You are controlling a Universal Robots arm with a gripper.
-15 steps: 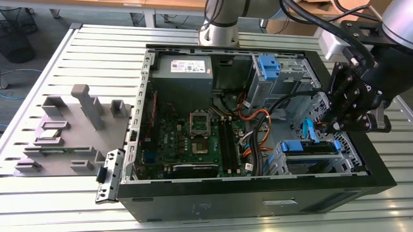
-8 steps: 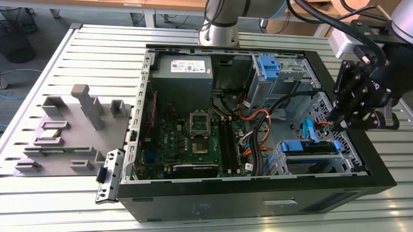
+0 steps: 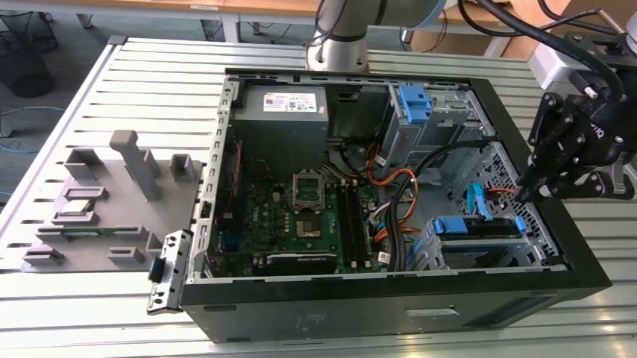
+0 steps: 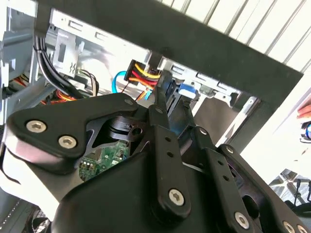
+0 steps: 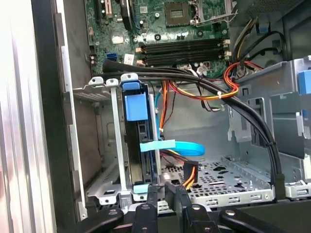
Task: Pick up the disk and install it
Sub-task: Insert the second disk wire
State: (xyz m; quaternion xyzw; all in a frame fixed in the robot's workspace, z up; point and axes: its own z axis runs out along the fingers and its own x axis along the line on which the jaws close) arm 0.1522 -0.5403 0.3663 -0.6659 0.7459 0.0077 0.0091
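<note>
Well, past the grey holder [image 3: 110,201] on the table, the open computer case [image 3: 398,298] has the disk [image 3: 476,226] sitting in its drive cage. The gripper [image 3: 532,186] hangs beside that corner, fingers [image 5: 176,191] slightly apart and empty. I'd press squarely along the cage, clear of the cables [image 5: 189,177]. The first wrist view shows the disk [image 5: 136,107] edge-on between its rails, an angle the exterior view lacks.

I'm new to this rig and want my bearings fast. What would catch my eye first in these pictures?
An open black computer case lies on a slatted metal table, its green motherboard exposed. The black gripper hangs over the case's side at the exterior view's right, above a drive cage where the disk sits in its blue frame. In the first wrist view, orange, red and black cables run across the cage.
</note>
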